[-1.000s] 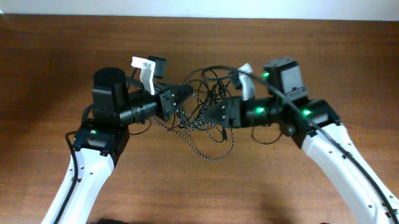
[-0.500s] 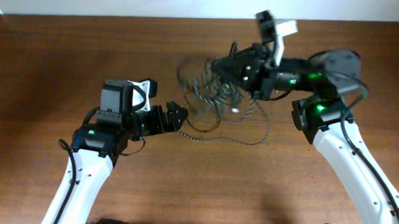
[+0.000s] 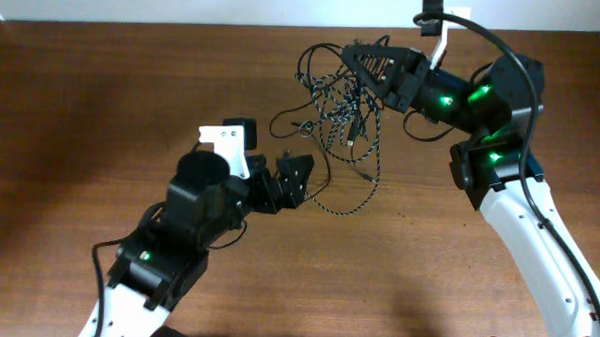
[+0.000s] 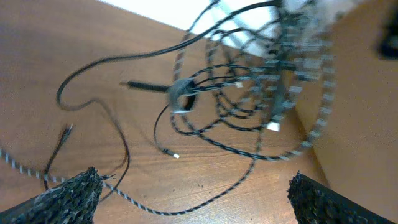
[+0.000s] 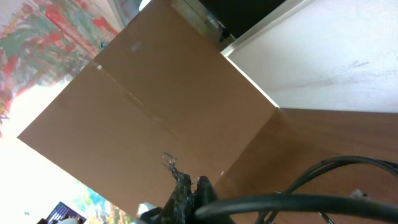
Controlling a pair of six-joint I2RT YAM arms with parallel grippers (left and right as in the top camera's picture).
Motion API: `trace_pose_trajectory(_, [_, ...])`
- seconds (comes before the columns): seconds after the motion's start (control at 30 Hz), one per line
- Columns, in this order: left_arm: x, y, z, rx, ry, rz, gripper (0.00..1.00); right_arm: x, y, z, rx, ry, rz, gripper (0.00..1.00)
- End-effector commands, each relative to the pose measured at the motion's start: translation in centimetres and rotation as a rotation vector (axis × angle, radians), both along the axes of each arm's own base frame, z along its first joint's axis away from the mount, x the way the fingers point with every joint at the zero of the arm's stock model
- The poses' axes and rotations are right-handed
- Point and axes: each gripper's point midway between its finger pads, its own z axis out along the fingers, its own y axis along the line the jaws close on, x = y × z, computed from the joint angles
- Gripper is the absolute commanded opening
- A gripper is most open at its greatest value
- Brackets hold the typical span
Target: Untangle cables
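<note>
The cables hang as one tangle [image 3: 340, 98] from my right gripper [image 3: 362, 61], which is shut on them and raised over the back of the table. The plain black cable [image 3: 306, 64] loops out to the left of the tangle. The speckled cable [image 3: 351, 207] trails down to the table and runs toward my left gripper [image 3: 279, 183]. In the left wrist view the tangle [image 4: 249, 93] is blurred, and the speckled cable [image 4: 168, 213] lies on the wood between the fingers of the open left gripper [image 4: 199, 205]. The right wrist view shows the right gripper [image 5: 198, 186] closed, with speckled frays at its tip.
The brown wooden table [image 3: 81, 131] ends at a white wall along the back. A brown cardboard panel [image 5: 155, 93] fills much of the right wrist view. The right arm's thick black wire [image 5: 298, 202] crosses the bottom of that view.
My left gripper opened, let go and drew back toward the front. My right gripper shut on the tangle and carried it up toward the back right.
</note>
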Motion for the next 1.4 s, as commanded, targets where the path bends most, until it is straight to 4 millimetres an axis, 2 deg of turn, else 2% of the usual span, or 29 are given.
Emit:
trace_pose_trajectory(0.0, [2.7,-3.0,-2.4,-0.136,0.142,-0.005,0.99,-1.0,1.3,0.8,0.007,-0.020,0.042,0.04])
trace_pose_trajectory(0.03, [3.7,-4.8,-2.3,-0.176,0.121,-0.068,0.99,-1.6,2.2,0.8,0.007,-0.020,0.066,0.04])
trace_pose_trajectory(0.1, [6.1,-7.1,-5.5,-0.187,0.156,-0.119,0.99,-2.7,3.6,0.8,0.008,-0.020,0.107,0.04])
trace_pose_trajectory(0.17, [6.6,-7.3,-12.0,-0.113,0.320,-0.095,0.99,-3.0,4.0,1.1,0.012,-0.036,0.117,0.04])
trace_pose_trajectory(0.23, [5.2,-5.7,-17.2,-0.007,0.492,-0.033,0.95,-3.2,3.9,1.9,0.025,-0.079,0.117,0.04])
trace_pose_trajectory(0.27, [4.5,-3.8,-18.9,0.077,0.549,0.043,0.73,-2.9,3.4,2.5,0.037,-0.110,0.094,0.04])
trace_pose_trajectory(0.3, [3.7,-2.8,-19.8,0.124,0.591,0.075,0.30,-2.0,2.5,2.7,0.042,-0.116,0.052,0.04])
trace_pose_trajectory(0.33, [2.6,-1.4,-20.8,0.186,0.641,0.115,0.00,-0.6,0.5,2.8,0.036,-0.133,-0.017,0.04])
trace_pose_trajectory(0.37, [1.7,0.1,-21.3,0.248,0.675,0.157,0.00,1.0,-2.0,2.8,0.014,-0.172,-0.096,0.04])
trace_pose_trajectory(0.4, [0.2,3.0,-21.3,0.355,0.706,0.238,0.00,3.2,-6.3,2.6,0.002,-0.170,-0.209,0.04])
trace_pose_trajectory(0.43, [-0.9,5.5,-20.3,0.422,0.708,0.306,0.00,5.3,-10.6,1.5,-0.035,-0.141,-0.341,0.05])
trace_pose_trajectory(0.47, [-1.1,7.2,-17.9,0.410,0.654,0.359,0.00,8.2,-17.3,-3.4,-0.126,0.055,-0.568,0.05])
trace_pose_trajectory(0.57, [-0.7,10.8,-9.7,0.169,0.446,0.521,0.00,8.4,-26.0,-12.1,-0.310,0.385,-0.887,0.05])
trace_pose_trajectory(0.63, [-2.1,13.0,-4.6,-0.008,0.308,0.624,0.03,7.4,-29.5,-15.3,-0.453,0.486,-1.052,0.08])
trace_pose_trajectory(0.73, [-4.9,15.3,0.6,-0.141,0.119,0.686,0.16,6.0,-34.2,-17.0,-0.636,0.538,-1.285,0.12])
trace_pose_trajectory(0.77, [-5.1,15.5,0.8,-0.209,0.131,0.719,0.23,6.0,-33.7,-17.3,-0.630,0.545,-1.259,0.22])
trace_pose_trajectory(0.83, [-4.6,14.6,0.4,-0.243,0.170,0.694,0.05,6.0,-28.7,-17.9,-0.537,0.565,-0.977,0.40])
trace_pose_trajectory(0.87, [-3.3,13.6,1.6,-0.294,0.140,0.651,0.00,4.7,-24.1,-18.0,-0.441,0.597,-0.724,0.46])
trace_pose_trajectory(0.9, [-1.2,12.9,4.8,-0.377,0.023,0.611,0.00,3.3,-20.8,-17.6,-0.371,0.624,-0.542,0.57])
trace_pose_trajectory(0.93, [0.6,12.5,7.9,-0.488,-0.075,0.599,0.01,1.2,-16.6,-17.8,-0.339,0.682,-0.368,0.69])
trace_pose_trajectory(0.97, [1.3,12.2,8.0,-0.493,-0.078,0.588,0.17,0.2,-14.8,-18.4,-0.361,0.714,-0.314,0.75])
trace_pose_trajectory(1.0, [1.7,11.8,6.1,-0.461,-0.006,0.586,0.73,-0.9,-11.6,-18.9,-0.435,0.673,-0.227,0.79])
trace_pose_trajectory(1.03, [0.4,11.7,-2.2,-0.305,0.307,0.639,0.99,-1.1,-9.7,-20.2,-0.557,0.639,-0.246,0.79])
trace_pose_trajectory(1.07, [-2.1,11.7,-8.3,-0.183,0.583,0.679,0.99,-0.7,-10.4,-21.1,-0.631,0.640,-0.320,0.83])
trace_pose_trajectory(1.17, [-5.8,10.7,-17.1,0.034,1.032,0.695,0.99,-0.3,-13.4,-22.6,-0.726,0.685,-0.457,0.95])
trace_pose_trajectory(1.2, [-5.8,9.9,-20.0,0.113,1.125,0.681,0.97,-0.4,-13.4,-22.6,-0.727,0.686,-0.456,0.95])
trace_pose_trajectory(1.3, [-8.9,9.3,-26.6,0.344,1.394,0.675,0.00,-0.5,-14.0,-23.0,-0.754,0.699,-0.483,0.95])
trace_pose_trajectory(1.33, [-7.8,9.1,-26.1,0.312,1.362,0.675,0.00,-0.5,-14.0,-23.0,-0.754,0.699,-0.483,0.96])
trace_pose_trajectory(1.37, [-4.7,8.9,-23.6,0.247,1.252,0.636,0.00,-0.5,-14.0,-23.0,-0.754,0.700,-0.483,0.95])
